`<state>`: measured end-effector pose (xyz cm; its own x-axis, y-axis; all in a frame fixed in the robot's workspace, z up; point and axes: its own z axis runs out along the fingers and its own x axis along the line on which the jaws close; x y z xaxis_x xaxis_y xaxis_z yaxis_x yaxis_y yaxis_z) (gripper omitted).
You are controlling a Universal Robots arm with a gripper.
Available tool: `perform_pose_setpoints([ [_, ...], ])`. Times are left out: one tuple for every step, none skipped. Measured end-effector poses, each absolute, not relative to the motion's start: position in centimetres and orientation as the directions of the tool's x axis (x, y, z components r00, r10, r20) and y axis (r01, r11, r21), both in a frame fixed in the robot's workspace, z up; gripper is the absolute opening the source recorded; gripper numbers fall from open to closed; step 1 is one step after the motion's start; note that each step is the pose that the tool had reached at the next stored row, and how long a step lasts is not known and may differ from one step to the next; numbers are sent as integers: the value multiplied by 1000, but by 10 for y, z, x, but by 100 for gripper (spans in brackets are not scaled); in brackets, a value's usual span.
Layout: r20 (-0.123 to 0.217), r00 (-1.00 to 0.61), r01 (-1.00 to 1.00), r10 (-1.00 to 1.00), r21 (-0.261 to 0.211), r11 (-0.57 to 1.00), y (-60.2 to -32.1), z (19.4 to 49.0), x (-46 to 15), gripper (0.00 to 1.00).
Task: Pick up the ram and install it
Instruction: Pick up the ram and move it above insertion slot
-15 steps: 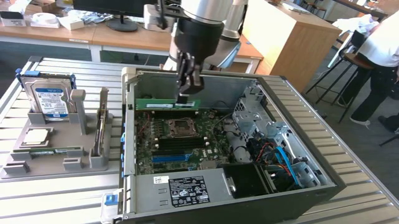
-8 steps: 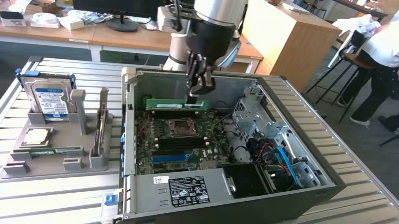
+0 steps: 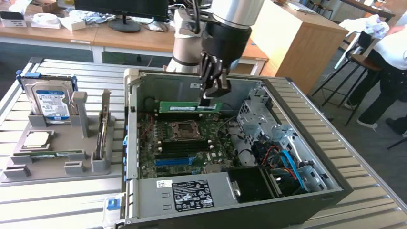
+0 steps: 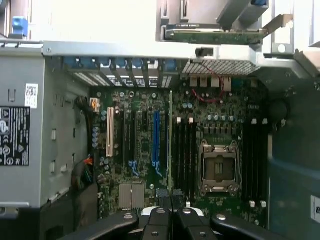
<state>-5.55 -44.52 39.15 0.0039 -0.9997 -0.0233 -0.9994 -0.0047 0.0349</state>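
Tool [image 3: 208, 98] grips ram [image 3: 184, 107] above motherboard [image 3: 190, 149], near drive cage [image 3: 256, 119].

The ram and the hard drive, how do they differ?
The ram is a thin green stick; the hard drive is boxy and blue-labelled. The ram hangs in the shut tool over the motherboard; the hard drive sits in the grey holder outside the case. Both stand on edge.

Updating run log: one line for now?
gripper: shut on ram | ram: above motherboard, inside open PC case | seated: no
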Motion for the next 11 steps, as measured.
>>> perform_pose_setpoints([
  [-23, 4, -999, -1000, 35, -5, -445, 391, -53, 11],
  [-23, 4, -999, -1000, 35, -5, -445, 391, -52, 11],
  [-23, 4, -999, -1000, 35, -5, -445, 391, -52, 11],
  [-23, 4, -999, -1000, 35, -5, -445, 391, -52, 11],
  [-23, 4, -999, -1000, 35, -5, -445, 391, -52, 11],
  [-23, 4, -999, -1000, 35, -5, -445, 391, -52, 11],
  [-23, 4, -999, -1000, 35, -5, -445, 391, -52, 11],
  [-23, 4, -999, -1000, 35, -5, -445, 391, -52, 11],
  [-23, 4, -999, -1000, 35, -5, -445, 391, -51, 11],
  [-23, 4, -999, -1000, 35, -5, -445, 391, -50, 11],
  [-23, 4, -999, -1000, 35, -5, -445, 391, -47, 11],
])
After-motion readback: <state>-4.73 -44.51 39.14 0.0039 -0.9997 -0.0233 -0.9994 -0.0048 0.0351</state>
